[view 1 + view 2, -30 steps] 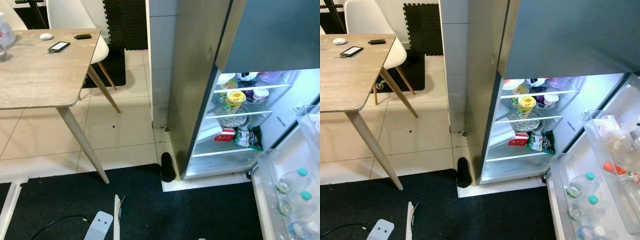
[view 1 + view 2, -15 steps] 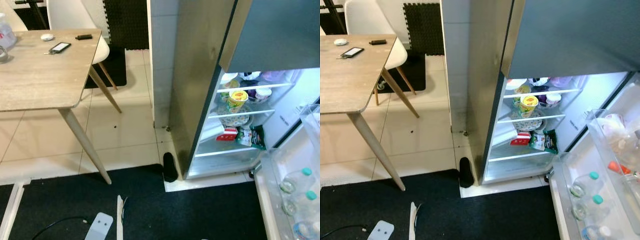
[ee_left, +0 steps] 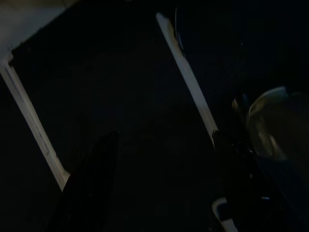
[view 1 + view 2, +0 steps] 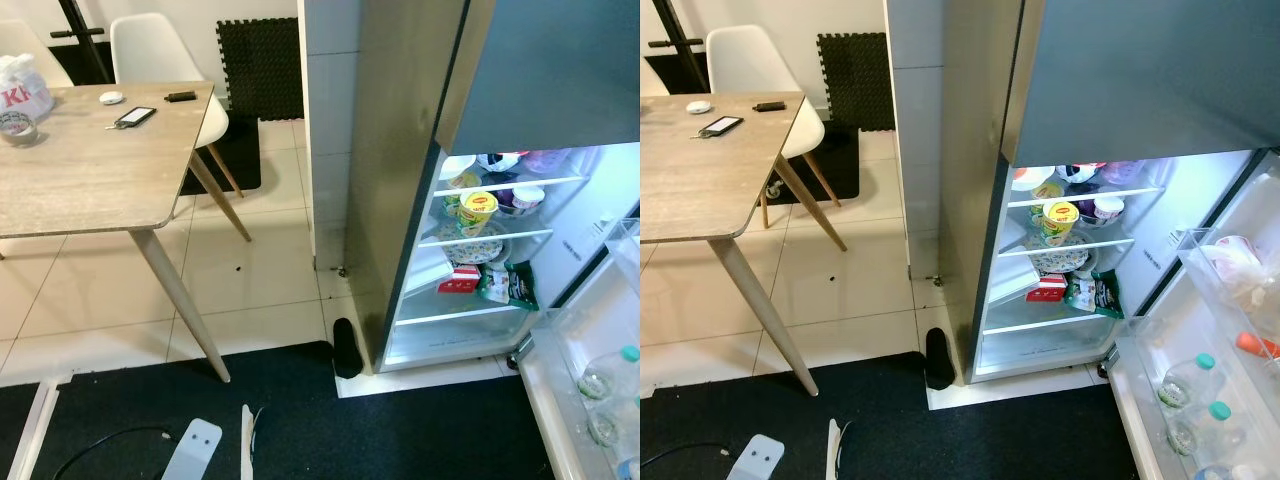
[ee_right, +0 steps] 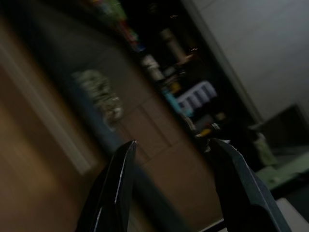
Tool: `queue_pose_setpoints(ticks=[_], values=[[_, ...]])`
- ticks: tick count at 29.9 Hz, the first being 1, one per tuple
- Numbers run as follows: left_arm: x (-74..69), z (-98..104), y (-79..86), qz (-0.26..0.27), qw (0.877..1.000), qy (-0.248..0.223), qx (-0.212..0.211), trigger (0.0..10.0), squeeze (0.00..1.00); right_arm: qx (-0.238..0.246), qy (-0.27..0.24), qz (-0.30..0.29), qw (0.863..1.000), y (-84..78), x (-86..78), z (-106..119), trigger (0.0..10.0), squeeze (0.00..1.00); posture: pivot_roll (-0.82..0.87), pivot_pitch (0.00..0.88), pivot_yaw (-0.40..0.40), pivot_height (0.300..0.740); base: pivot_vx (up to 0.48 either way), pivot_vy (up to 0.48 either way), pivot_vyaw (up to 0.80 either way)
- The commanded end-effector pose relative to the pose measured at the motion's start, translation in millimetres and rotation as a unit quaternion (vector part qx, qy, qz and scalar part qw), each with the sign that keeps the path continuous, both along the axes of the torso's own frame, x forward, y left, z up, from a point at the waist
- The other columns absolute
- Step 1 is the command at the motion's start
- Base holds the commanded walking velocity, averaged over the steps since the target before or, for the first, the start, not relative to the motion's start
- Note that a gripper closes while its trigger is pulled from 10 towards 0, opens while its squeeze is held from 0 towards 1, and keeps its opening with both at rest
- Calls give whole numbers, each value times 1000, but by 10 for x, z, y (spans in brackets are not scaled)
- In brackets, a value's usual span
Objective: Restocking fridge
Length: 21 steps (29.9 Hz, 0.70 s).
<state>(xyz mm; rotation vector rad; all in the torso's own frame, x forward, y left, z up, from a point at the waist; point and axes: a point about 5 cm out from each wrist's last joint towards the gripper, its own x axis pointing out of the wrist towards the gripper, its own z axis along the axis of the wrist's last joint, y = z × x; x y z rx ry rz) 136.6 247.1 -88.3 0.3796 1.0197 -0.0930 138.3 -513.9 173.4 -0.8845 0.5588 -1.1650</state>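
Fridge [image 4: 970, 150] stands w/ door open on robot's right, shelves lit and part full: yellow tub [image 4: 1061, 217] mid shelf, red pack [image 4: 1048, 288] below, bottles [image 4: 1185, 378] in door rack [image 4: 1130, 375]; stock likely sits on wooden table [image 4: 90, 165] to the left (white bag [image 4: 22, 82] at far edge), so judged next step is turn to table and pick w/o clipping the door. Left gripper [image 3: 164, 183] and right gripper [image 5: 166, 181] both spread, holding nothing. Vs 1.0 s ago whole view has shifted, more table and chair [image 4: 160, 50] in frame = camera move, things not displaced
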Motion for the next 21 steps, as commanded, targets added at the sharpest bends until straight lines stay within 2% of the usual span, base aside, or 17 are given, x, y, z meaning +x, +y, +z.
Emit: queue_pose_setpoints(ticks=[1, 3, 7, 10, 15, 18, 21], values=[[-38, 2, 63, 0, 1000, 10, 8, 10000, 0, 57, 44, 12, 997, 72, 13, -254, 10000, 0, -43, 0, 15, 740, 0, 0, 0], [-36, 1, 51, 0, 1000, 7, 5, 10000, 0, 84, 95, 56, 990, 164, 142, -375, 10000, 0, -38, 0, 10, 740, 0, 0, 0], [-39, -2, 42, 0, 1000, 6, 4, 10000, 0, 90, 125, 78, 985, 213, 201, -429, 10000, 0, -36, 0, 9, 740, 0, 0, 0], [-48, -13, 9, -1, 1000, 5, 0, 10000, 0, 120, 150, 148, 970, 363, 449, -481, 10000, 0, -31, 0, 1, 740, 0, 0, 0], [-41, -12, 0, 0, 1000, 3, -1, 10000, 0, 130, 152, 166, 966, 404, 534, -466, 10000, 0, -30, 0, -4, 740, 0, 0, 0], [-34, -11, -6, 2, 1000, 1, -3, 10000, 0, 130, 169, 171, 962, 423, 591, -453, 10000, 0, -31, 0, -4, 740, 0, 0, 0], [-40, -12, -1, 2, 1000, 2, -3, 10000, 0, 125, 157, 164, 966, 415, 616, -415, 10000, 0, -33, 0, -1, 740, 0, 0, 0]])
